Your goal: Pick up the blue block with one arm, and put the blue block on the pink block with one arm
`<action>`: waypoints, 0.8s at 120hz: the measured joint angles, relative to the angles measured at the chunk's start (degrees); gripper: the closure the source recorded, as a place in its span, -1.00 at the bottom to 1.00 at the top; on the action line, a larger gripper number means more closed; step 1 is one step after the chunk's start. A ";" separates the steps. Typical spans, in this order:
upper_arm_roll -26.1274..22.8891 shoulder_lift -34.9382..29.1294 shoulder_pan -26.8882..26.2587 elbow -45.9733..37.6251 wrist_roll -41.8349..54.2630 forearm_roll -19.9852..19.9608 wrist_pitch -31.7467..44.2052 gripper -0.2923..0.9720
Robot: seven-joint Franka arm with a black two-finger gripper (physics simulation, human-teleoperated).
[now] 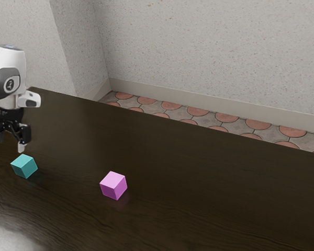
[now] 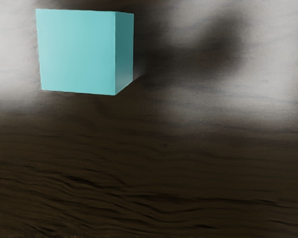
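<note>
Item 1, gripper (image 1: pixel 11 139): black, two-fingered, fingers spread with nothing between them. It hangs above the table (image 1: pixel 199 172), just above and slightly toward the exterior view's left of the blue block.

Item 2, blue block (image 1: pixel 24 166): a small teal cube resting flat on the dark wood, apart from the fingers. Judged rigid and light, with smooth faces that may be somewhat slippery, and not fragile. Best taken on two opposite vertical faces, midway down, with the fingers square to them so that it does not twist out.

Item 3, pink block (image 1: pixel 113 185): a cube of like size, well apart from the blue one, toward the exterior view's right. Its top face is bare.

Views: the exterior view supplies the hand's height above the cube and the span across to the pink block. The wrist view supplies the blue block (image 2: pixel 82 49) close up, with its flat top, one shaded side, crisp edges and the shadow it casts on the wood grain.
</note>
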 joint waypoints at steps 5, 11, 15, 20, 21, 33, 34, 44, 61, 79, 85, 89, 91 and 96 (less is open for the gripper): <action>0.02 -0.05 1.19 -0.84 0.00 0.59 0.83 -0.54; 0.03 -0.05 2.82 -1.71 0.00 1.12 1.89 -0.54; 0.03 -0.10 3.98 -2.20 0.00 1.37 2.66 -0.54; 0.04 -0.11 5.47 -2.66 0.01 1.58 3.57 -0.54; 0.04 -0.11 5.77 -2.73 0.01 1.62 3.74 -0.54; 0.04 0.11 9.37 -3.18 0.09 1.94 5.48 -0.54; 0.04 0.16 9.66 -3.25 0.10 1.96 5.64 -0.54; 0.03 1.60 12.29 -3.56 0.56 1.91 7.64 -0.54; -0.67 6.30 9.83 -3.59 1.63 -0.38 11.31 -0.54; -1.13 9.16 12.05 -3.87 2.85 -3.90 14.05 -0.54; -3.29 10.46 14.85 -3.81 3.39 -5.11 14.93 -0.54; -7.41 11.48 19.18 -3.66 3.84 -6.05 15.58 -0.54; -11.09 12.14 22.69 -3.37 4.06 -6.42 15.87 -0.54; -18.71 13.43 29.63 -2.65 4.59 -7.15 16.51 -0.54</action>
